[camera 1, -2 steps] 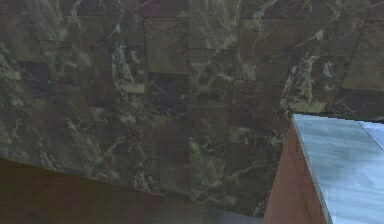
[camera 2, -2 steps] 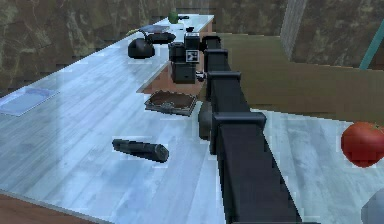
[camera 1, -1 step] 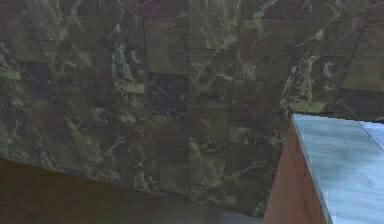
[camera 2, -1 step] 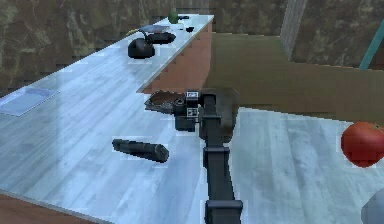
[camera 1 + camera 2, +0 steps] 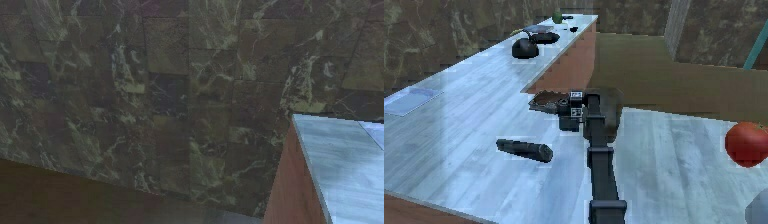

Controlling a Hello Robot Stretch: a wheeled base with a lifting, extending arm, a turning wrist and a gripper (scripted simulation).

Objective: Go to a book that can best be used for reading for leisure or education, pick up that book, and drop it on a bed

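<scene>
A pale grey-blue countertop (image 5: 345, 165) stands on a reddish-brown wooden side panel (image 5: 290, 195). Behind the countertop rises a wall (image 5: 150, 90) of dark marble tiles veined in green and white. Left of the countertop, at the wall's foot, lies dark brown floor (image 5: 60, 195). The countertop's surface carries a soft pale sheen.

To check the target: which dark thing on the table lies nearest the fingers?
The long dark bar; the rounded ones stand far off.
</scene>
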